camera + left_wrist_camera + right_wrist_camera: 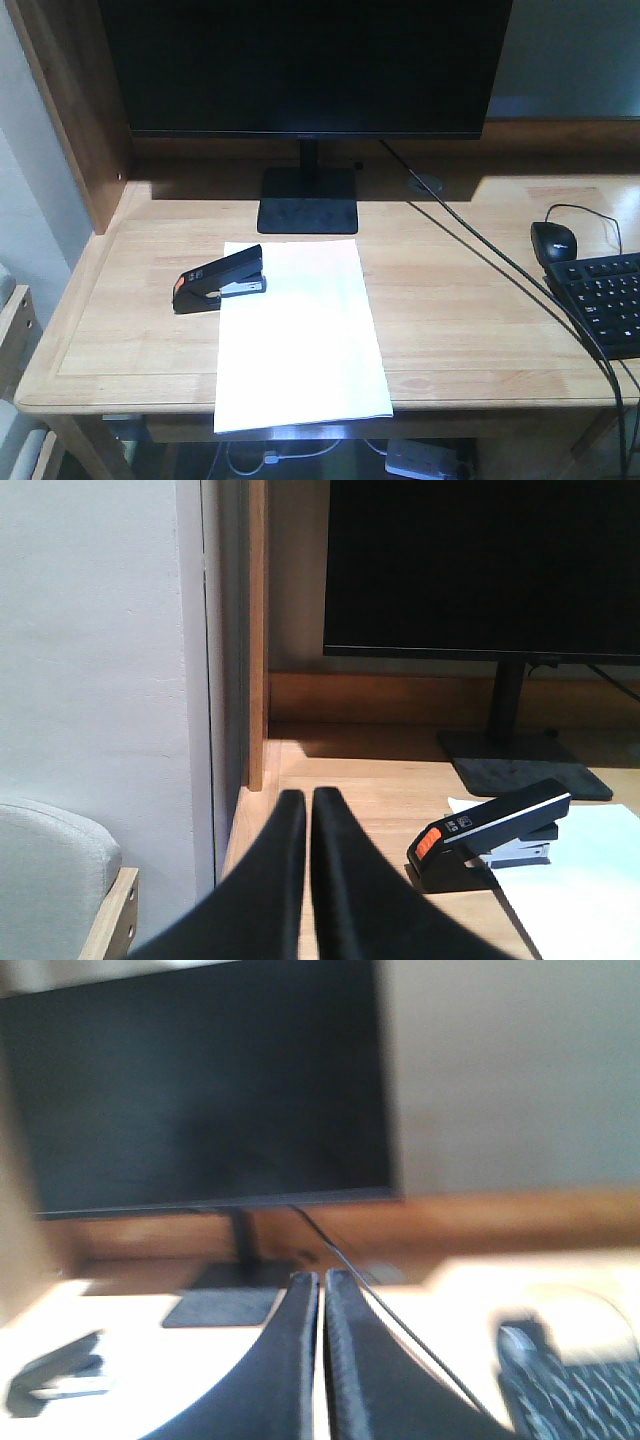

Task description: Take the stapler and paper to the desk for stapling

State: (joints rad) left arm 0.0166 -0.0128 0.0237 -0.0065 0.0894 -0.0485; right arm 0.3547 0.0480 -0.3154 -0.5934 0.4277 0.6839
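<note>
Light wood fills most of what I can see: the desk point(450, 290) runs wide under a dark monitor point(305, 65), with a keyboard point(605, 300) and a mouse point(553, 242) off to the right side and a cable point(480, 245) trailing across the boards.

Both task things are already on the desk, as far as I can judge. The paper point(300, 335) lies flat in front of the monitor stand, its near edge hanging just past the desk's front edge. The stapler point(220, 279) sits at the paper's far left corner, its mouth over that corner and the orange end pointing away to the left. So the fetching looks done; whether a staple has gone in, I cannot tell from here.

My left gripper point(306, 810) hangs near the desk's left end with its fingers nearly touching and nothing between them; the stapler is just to its right. My right gripper point(322, 1295) is likewise closed up on nothing, facing the middle of the desk from short of its front edge, though that view is blurred.

There is a small white mark beside the orange patch on the stapler, too small to read. I can make out no other writing.
</note>
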